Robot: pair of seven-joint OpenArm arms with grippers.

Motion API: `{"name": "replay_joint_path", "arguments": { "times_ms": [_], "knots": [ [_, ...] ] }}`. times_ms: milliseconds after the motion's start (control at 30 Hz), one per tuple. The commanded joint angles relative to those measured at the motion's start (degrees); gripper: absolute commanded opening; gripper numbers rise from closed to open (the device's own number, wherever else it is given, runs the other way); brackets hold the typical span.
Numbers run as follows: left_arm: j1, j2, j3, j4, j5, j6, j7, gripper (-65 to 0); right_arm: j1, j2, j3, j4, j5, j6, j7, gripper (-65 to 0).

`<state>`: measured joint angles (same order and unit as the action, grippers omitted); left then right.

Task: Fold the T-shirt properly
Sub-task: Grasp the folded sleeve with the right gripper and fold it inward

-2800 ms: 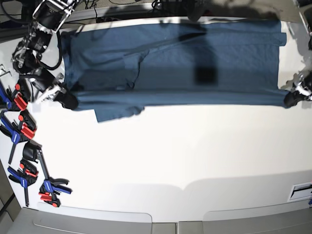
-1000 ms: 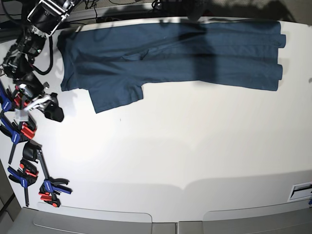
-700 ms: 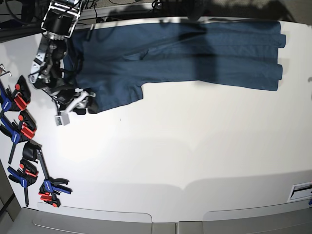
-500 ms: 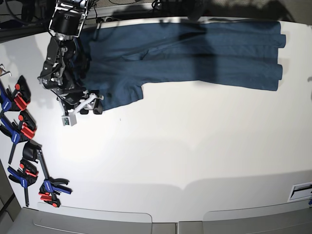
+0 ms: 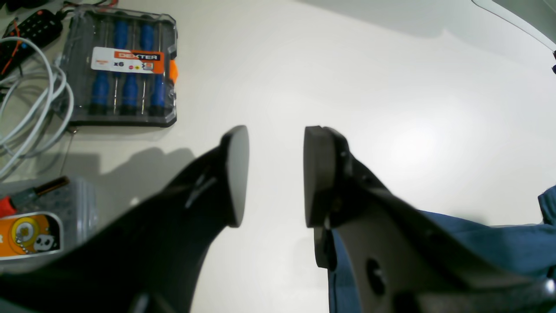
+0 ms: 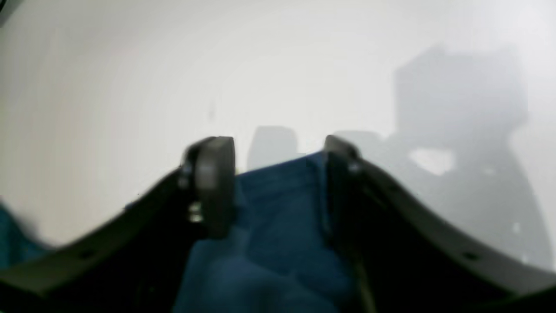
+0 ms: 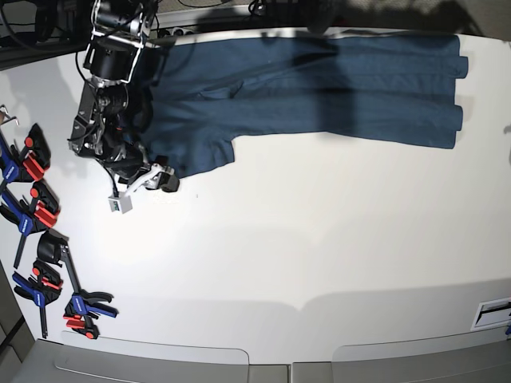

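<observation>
base view: the t-shirt (image 7: 303, 88) lies spread across the upper part of the white desk (image 7: 319, 255), one sleeve flap hanging down at upper left, where the right hand (image 7: 160, 180) sits at the flap's lower corner; the left hand is out of frame. left wrist view: the left hand (image 5: 271, 174) has its jaws apart on nothing, over bare desk, with shirt hem at lower right and a screwdriver case (image 5: 119, 67) at upper left that the base view never shows. right wrist view: blurred, the right hand (image 6: 278, 182) straddles the flap's edge, jaws apart with cloth between them. to do this well, i judge it should close low on both layers before lifting the sleeve inward.
</observation>
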<state>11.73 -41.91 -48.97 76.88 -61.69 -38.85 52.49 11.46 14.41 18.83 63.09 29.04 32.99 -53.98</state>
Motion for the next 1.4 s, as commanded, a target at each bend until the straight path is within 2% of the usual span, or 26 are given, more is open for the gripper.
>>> {"name": "replay_joint_path", "arguments": {
  "times_ms": [0, 133, 267, 333, 433, 567, 667, 1033, 1267, 1367],
  "knots": [
    [-0.5, -1.8, -0.6, 0.8, -1.4, -0.2, -1.5, -45.6, 0.4, 0.4, -0.1, 0.1, -0.2, -0.2, -2.3, -43.6],
    [-0.4, -1.8, -0.6, 0.8, -1.4, -0.2, -1.5, -45.6, 0.5, 0.5, -0.1, 0.2, 0.1, -0.2, -2.4, -64.9],
    [-0.4, -1.8, -0.6, 0.8, -1.3, -0.2, -1.5, -45.6, 0.6, 0.9, 0.0, 1.7, 4.2, 0.0, -4.1, -65.0],
    [-0.4, -1.8, -0.6, 0.8, -1.3, -0.2, -1.5, -45.6, 0.6, 0.8, 0.0, 3.7, 7.3, 2.7, -7.1, -65.0],
    [-0.4, -1.8, -0.6, 0.8, -1.2, -0.2, -1.3, -45.6, 0.2, 0.6, 0.0, 7.6, 15.0, 7.0, -13.0, -65.0],
    [-0.5, -1.8, -0.6, 0.8, -0.1, -0.2, -1.4, -45.6, -2.5, 0.4, 0.0, 14.8, 27.5, 7.0, -18.3, -65.0],
    [-0.5, -1.8, -0.6, 0.8, 0.1, -0.2, -1.4, -45.6, -5.8, 0.0, 0.0, 20.9, 34.0, 7.0, -20.7, -65.0],
    [-0.5, -1.8, -0.6, 0.8, 0.1, -0.2, -1.6, -45.6, -23.4, -7.9, -0.1, 37.2, 34.7, 7.0, -22.6, -65.0],
    [-0.5, -1.8, -0.6, 0.8, 0.1, -0.2, -1.6, -45.6, -32.3, -8.6, -0.1, 43.3, 34.8, 7.0, -24.5, -65.0],
    [-0.5, -1.8, -0.6, 0.8, 0.1, -0.2, -1.6, -45.6, -35.2, -8.6, -0.1, 45.0, 37.4, 7.0, -25.3, -65.0]
  ]
}}
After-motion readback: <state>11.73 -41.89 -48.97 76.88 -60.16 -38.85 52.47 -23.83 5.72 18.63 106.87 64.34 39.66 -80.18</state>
